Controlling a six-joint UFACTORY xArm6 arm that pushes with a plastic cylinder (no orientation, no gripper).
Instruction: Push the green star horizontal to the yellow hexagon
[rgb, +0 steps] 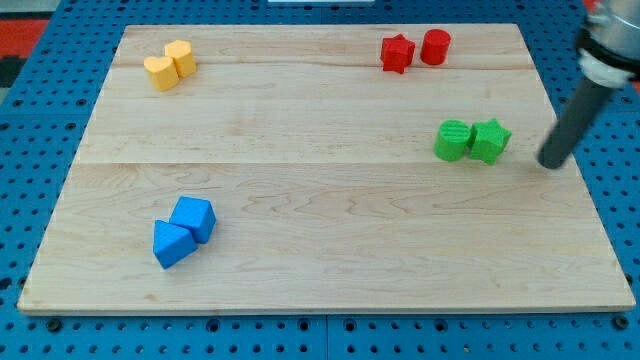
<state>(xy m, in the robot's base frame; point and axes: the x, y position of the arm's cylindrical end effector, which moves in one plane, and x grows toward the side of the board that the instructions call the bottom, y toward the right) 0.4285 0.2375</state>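
Observation:
The green star (490, 140) sits at the view's right, touching a green cylinder (453, 140) on its left. The yellow hexagon (181, 57) stands at the view's top left, touching a yellow heart-shaped block (159, 72). My tip (550, 162) is on the board a short way right of the green star and slightly lower, apart from it.
A red star (396, 53) and a red cylinder (435, 46) stand at the view's top right. Two blue blocks (193, 218) (171, 243) touch at the view's lower left. The wooden board (320, 200) lies on a blue perforated table.

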